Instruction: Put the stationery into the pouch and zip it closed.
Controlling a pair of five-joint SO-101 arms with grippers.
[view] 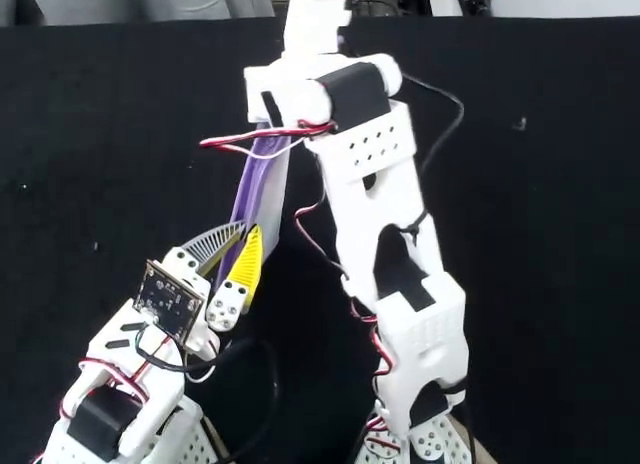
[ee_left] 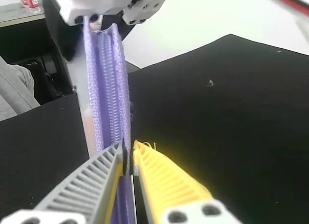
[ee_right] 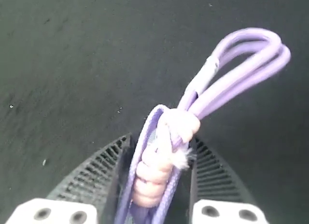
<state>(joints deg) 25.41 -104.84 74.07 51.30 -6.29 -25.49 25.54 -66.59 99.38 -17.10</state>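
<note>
A purple pouch (view: 262, 184) is stretched in the air between the two arms, long and narrow. My left gripper (view: 240, 252), with one yellow and one grey finger, is shut on its near end (ee_left: 104, 89). In the left wrist view the zipper's teeth run up the pouch toward the right gripper (ee_left: 96, 19). My right gripper (ee_right: 157, 156) is part open around the far end of the pouch (ee_right: 166, 122), where a pale pink ridged piece (ee_right: 149, 175) sits between the fingers. A purple cord loop (ee_right: 241, 60) sticks out past them.
The black table (view: 540, 234) lies below both arms. The right arm's white links (view: 400, 264) cross the middle of the high view. Red and white wires (view: 255, 139) hang by the pouch's top end.
</note>
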